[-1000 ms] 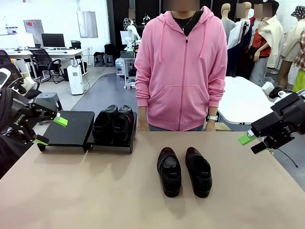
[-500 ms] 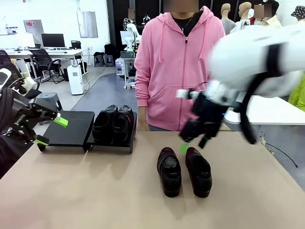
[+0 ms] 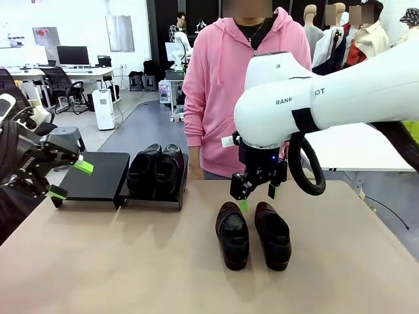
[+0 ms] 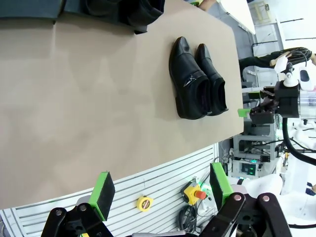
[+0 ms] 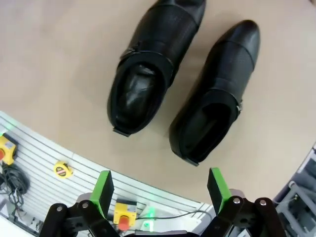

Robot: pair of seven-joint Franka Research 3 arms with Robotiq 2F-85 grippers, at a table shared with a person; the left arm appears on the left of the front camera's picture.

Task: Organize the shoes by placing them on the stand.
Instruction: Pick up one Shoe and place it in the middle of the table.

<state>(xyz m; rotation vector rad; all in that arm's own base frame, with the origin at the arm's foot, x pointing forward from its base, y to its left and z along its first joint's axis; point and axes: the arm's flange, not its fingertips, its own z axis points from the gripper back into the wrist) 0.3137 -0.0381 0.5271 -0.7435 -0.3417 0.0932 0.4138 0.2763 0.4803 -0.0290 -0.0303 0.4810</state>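
Lettered "RANK" and "OT", the right arm (image 3: 327, 91) has swung in, its right hand (image 3: 258, 196) wide above the bench's (image 3: 131, 261) loose shoes (image 3: 232, 237); left hand (image 3: 70, 180) stays wide.

Left gripper (image 3: 70, 180): jaws apart, slanting down, beside the table's (image 3: 131, 261) left edge.
Right gripper (image 3: 257, 196): jaws apart, pointing down over mid-table.

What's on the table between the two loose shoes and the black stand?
Nothing. In the front view, only bare tabletop separates the shoes from the stand.
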